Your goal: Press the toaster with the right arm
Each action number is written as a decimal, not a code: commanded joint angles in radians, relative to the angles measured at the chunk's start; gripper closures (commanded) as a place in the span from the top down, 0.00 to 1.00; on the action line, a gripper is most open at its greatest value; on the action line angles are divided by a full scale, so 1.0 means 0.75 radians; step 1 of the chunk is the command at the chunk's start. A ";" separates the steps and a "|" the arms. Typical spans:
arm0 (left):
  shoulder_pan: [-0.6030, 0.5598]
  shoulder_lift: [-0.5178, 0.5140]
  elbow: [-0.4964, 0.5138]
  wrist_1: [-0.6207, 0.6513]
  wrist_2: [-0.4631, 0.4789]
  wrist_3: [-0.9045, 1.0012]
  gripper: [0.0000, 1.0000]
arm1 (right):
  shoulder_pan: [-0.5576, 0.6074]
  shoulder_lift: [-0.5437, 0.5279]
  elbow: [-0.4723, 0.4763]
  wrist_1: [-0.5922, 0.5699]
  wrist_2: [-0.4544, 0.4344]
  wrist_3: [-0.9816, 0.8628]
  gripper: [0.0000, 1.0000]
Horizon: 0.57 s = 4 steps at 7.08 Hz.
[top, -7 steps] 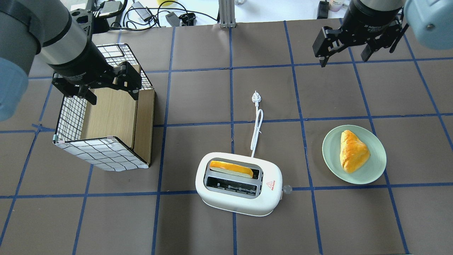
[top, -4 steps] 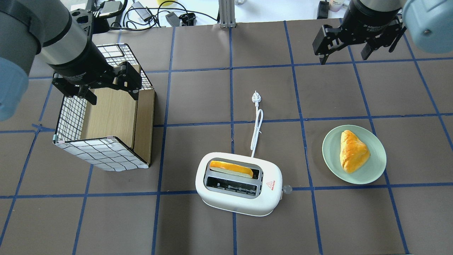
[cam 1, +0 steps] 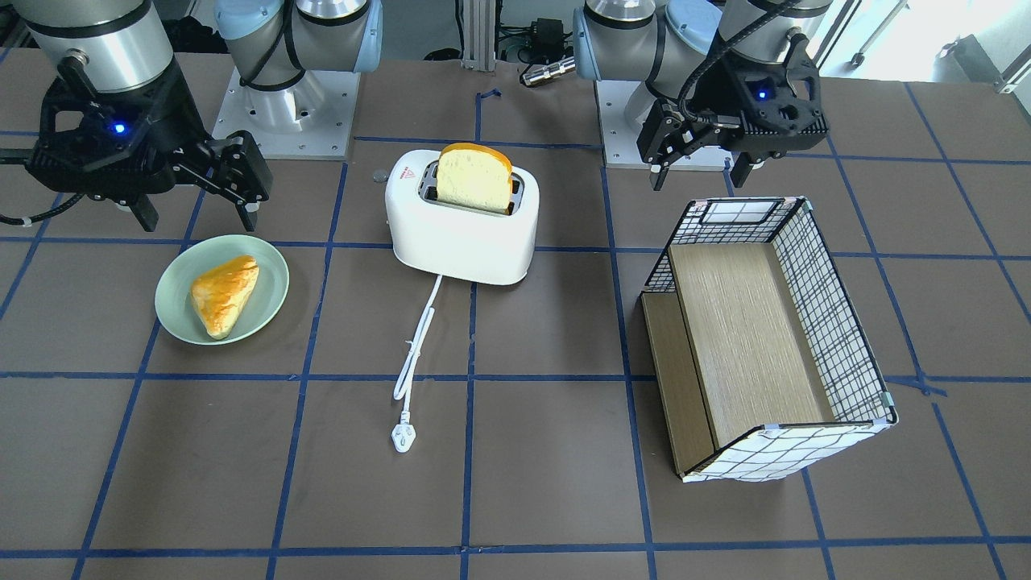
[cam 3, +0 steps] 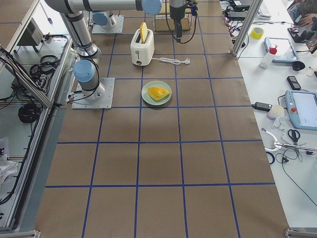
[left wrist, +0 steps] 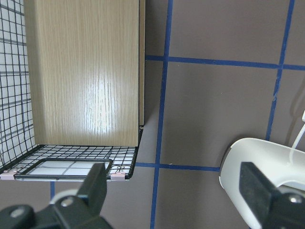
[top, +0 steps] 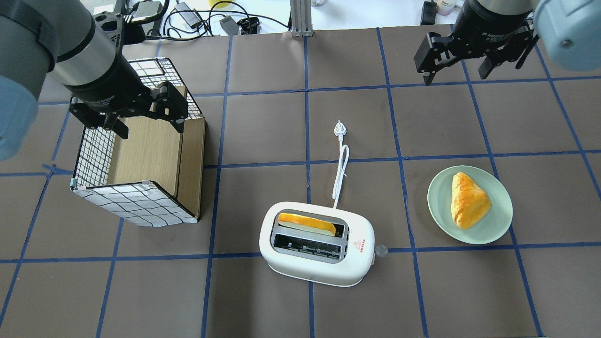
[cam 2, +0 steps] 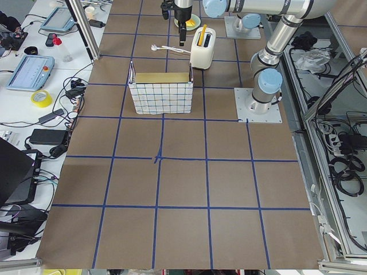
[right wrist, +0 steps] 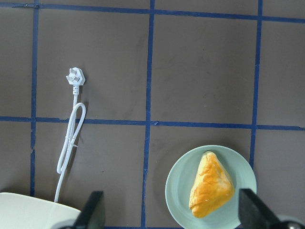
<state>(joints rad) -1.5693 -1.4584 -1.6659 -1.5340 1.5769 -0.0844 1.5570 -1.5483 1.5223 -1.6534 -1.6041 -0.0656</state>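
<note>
The white two-slot toaster [top: 324, 272] stands near the table's front middle, with a bread slice [top: 306, 224] in its far slot. It also shows in the front-facing view [cam 1: 463, 234]. A small knob [top: 381, 251] sticks out of its right end. Its white cord [top: 342, 173] runs away to the plug [top: 339, 129]. My right gripper [top: 455, 77] is open and empty, held high at the far right, well apart from the toaster; the front-facing view [cam 1: 197, 213] shows it too. My left gripper [top: 150, 129] is open and empty above the basket.
A pale green plate [top: 436, 206] with a golden pastry [top: 467, 199] lies right of the toaster, below my right gripper. A wire basket with a wooden floor [top: 141, 202] lies tipped at the left. Cables and devices lie beyond the table's far edge.
My right gripper has moved slightly toward the table's far edge. The left arm, the toaster and the plate have not moved.
</note>
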 commanded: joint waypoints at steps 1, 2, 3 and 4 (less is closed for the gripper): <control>0.000 0.000 0.000 0.000 0.000 0.000 1.00 | 0.000 0.001 -0.001 0.014 0.016 0.002 1.00; 0.000 0.000 0.000 0.000 0.000 0.000 1.00 | 0.000 0.001 -0.001 0.016 0.030 0.002 1.00; 0.000 0.000 0.000 0.000 0.000 0.000 1.00 | 0.000 0.001 -0.001 0.018 0.044 0.002 1.00; 0.000 0.000 0.000 0.000 0.000 0.000 1.00 | 0.000 0.001 -0.001 0.018 0.042 0.002 1.00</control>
<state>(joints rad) -1.5693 -1.4588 -1.6659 -1.5340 1.5769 -0.0844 1.5570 -1.5479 1.5217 -1.6408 -1.5762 -0.0644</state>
